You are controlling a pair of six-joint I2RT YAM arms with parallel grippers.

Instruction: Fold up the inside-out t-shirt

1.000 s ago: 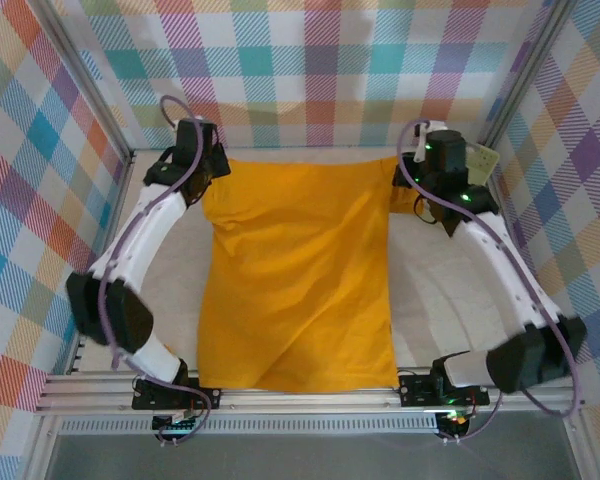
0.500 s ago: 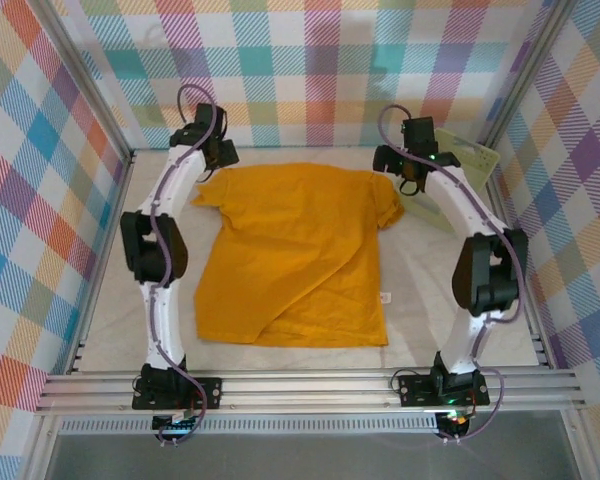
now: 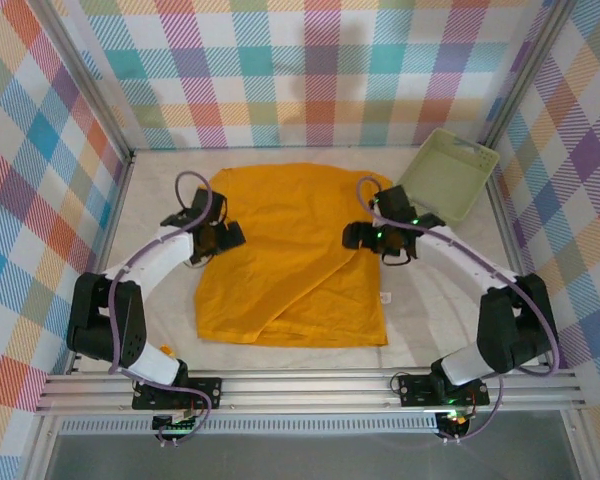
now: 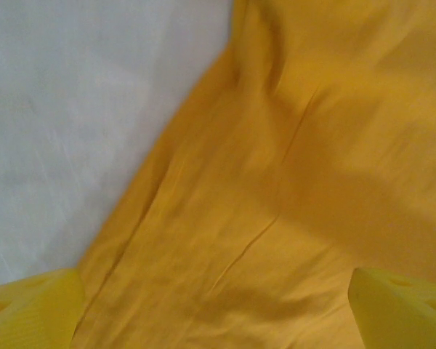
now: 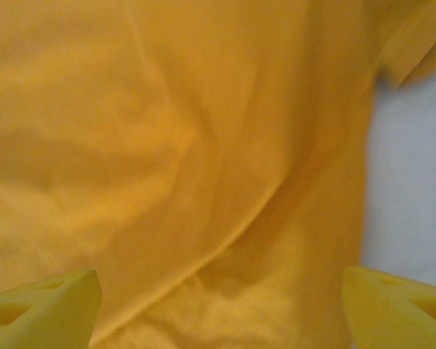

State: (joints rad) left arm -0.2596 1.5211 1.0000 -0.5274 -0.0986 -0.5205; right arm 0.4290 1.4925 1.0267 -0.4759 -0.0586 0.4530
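The inside-out t-shirt (image 3: pixel 295 250) is mustard-orange and lies flat on the white table (image 3: pixel 450 290), with a diagonal fold running across its lower half. My left gripper (image 3: pixel 223 237) hovers over the shirt's left edge, below the sleeve. In the left wrist view it (image 4: pixel 218 309) is open, its yellow fingertips (image 4: pixel 36 305) wide apart over the cloth (image 4: pixel 291 167). My right gripper (image 3: pixel 360 237) hovers over the shirt's right edge. In the right wrist view it (image 5: pixel 219 309) is open too, with the shirt (image 5: pixel 167 145) and a strip of bare table beneath it.
A pale green basket (image 3: pixel 446 175) sits at the back right corner, tilted against the wall. A small white tag (image 3: pixel 386 297) lies just off the shirt's right edge. Checkered walls close in the table on three sides. Bare table runs along both sides of the shirt.
Both grippers have opened and let go of the shirt's far corners. The shirt has dropped flat, and both arms have drawn back from the far edge to its middle.
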